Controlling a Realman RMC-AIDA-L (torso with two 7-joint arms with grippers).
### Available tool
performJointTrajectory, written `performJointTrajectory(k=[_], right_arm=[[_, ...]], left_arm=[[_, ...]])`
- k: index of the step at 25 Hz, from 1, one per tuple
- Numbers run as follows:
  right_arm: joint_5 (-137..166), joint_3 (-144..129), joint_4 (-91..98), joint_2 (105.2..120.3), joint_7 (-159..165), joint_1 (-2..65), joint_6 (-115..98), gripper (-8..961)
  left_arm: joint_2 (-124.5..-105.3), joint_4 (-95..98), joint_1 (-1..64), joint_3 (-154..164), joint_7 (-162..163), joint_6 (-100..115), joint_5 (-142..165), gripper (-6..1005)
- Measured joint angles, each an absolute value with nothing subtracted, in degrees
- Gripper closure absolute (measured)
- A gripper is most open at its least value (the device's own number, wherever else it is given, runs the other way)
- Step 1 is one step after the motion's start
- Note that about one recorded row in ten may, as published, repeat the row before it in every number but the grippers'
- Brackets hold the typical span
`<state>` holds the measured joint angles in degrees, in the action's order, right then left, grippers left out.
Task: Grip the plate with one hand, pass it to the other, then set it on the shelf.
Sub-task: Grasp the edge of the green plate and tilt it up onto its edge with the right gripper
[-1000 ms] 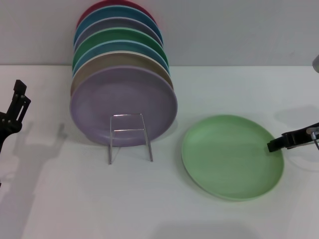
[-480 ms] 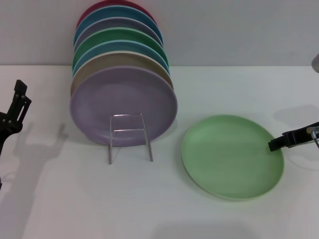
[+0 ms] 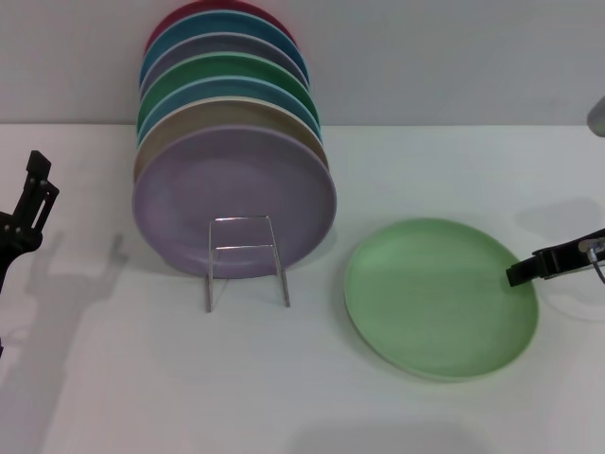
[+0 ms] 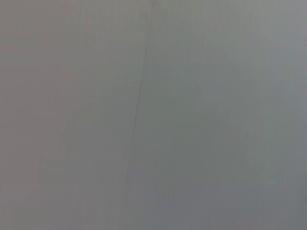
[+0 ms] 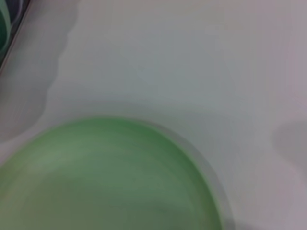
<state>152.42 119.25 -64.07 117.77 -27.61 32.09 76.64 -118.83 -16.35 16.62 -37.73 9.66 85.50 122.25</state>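
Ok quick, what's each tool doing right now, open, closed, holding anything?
Left tool: raised at the table's left edge, holding nothing; open.
Right tool: at the mint-green plate's right rim, holding nothing; open or closed cannot be told.

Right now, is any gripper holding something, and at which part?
No. The right gripper is at the plate's right rim, not holding it. The left gripper holds nothing.

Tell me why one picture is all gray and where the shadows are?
Left wrist view: only a plain gray surface with a thin faint line, nothing else to see. Head view: soft shadows lie on the table under the left gripper and beside the rack. Right wrist view: the mint-green plate looks soft and out of focus.
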Motion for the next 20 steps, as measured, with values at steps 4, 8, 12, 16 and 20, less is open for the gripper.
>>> performJointTrajectory(k=[4,8,12,16,20], right_arm=[[152.5,118.6,-63.8,117.77,-27.6,32.1,76.6,436],[152.5,118.5,-63.7,117.77,-27.6,32.2,76.6,434],[152.5,118.5,-63.6,117.77,-27.6,32.2,76.6,433],[152.5,118.4,-63.6,117.77,-27.6,32.3,76.6,435],[152.5,118.4,-63.6,117.77,-27.6,32.4,76.6,435]], left_arm=[[-118.82,-16.3,16.7,-37.7,9.7,85.6,122.3,167],[-118.82,-16.4,16.8,-37.8,9.7,85.6,122.3,167],[-118.74,-16.3,17.0,-37.7,9.7,85.6,122.3,167],[-118.73,-16.3,17.0,-37.8,9.7,85.6,122.3,167],[-118.73,-16.4,17.0,-37.9,9.7,85.7,122.3,167]])
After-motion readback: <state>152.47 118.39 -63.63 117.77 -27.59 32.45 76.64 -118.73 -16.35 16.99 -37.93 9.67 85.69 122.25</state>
